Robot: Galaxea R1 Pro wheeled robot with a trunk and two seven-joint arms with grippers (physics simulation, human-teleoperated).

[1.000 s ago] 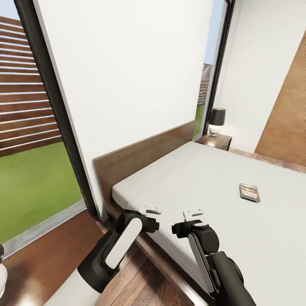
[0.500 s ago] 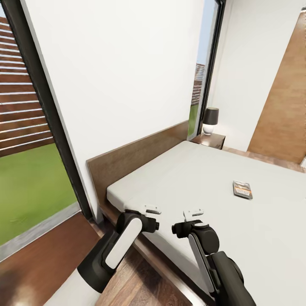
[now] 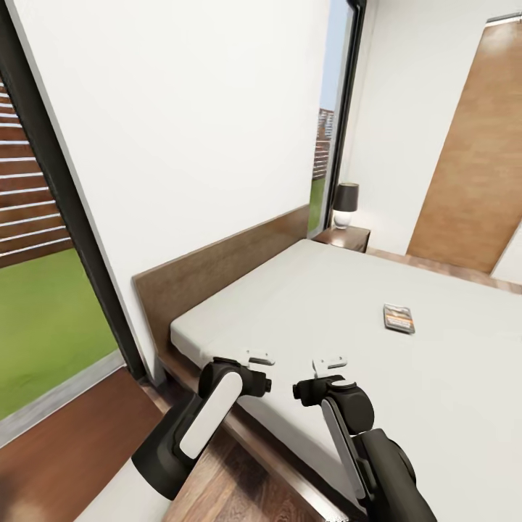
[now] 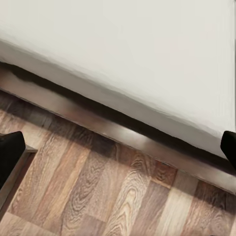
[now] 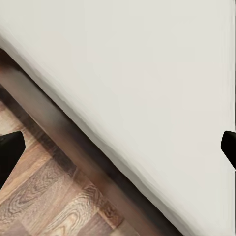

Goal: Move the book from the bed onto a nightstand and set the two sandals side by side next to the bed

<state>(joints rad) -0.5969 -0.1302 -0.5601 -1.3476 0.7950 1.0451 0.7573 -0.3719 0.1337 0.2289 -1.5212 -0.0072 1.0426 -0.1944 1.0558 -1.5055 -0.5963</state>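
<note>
The book [image 3: 399, 317], a small dark paperback with an orange band, lies flat on the bed's off-white mattress [image 3: 312, 304], right of centre. The bed's dark wooden headboard [image 3: 217, 272] runs along the white wall. A nightstand [image 3: 342, 236] of dark reddish wood stands at the bed's far corner. Both arms are folded low over the near bed edge, the left arm [image 3: 217, 406] beside the right arm [image 3: 348, 413], well short of the book. My left gripper [image 4: 118, 147] and right gripper [image 5: 118, 150] hang open over the bed's edge and the plank floor, holding nothing. The sandals are out of view.
A lamp [image 3: 345, 204] with a dark shade stands on the nightstand. A brown wooden door [image 3: 471, 188] is in the far right wall. A tall window [image 3: 43, 290] at the left looks onto grass. The wooden bed frame [image 4: 123, 132] borders the plank floor [image 4: 98, 196].
The whole picture has shifted left, so the camera has turned right: more of the door has come into view. The arms hold the same pose and the book lies where it was.
</note>
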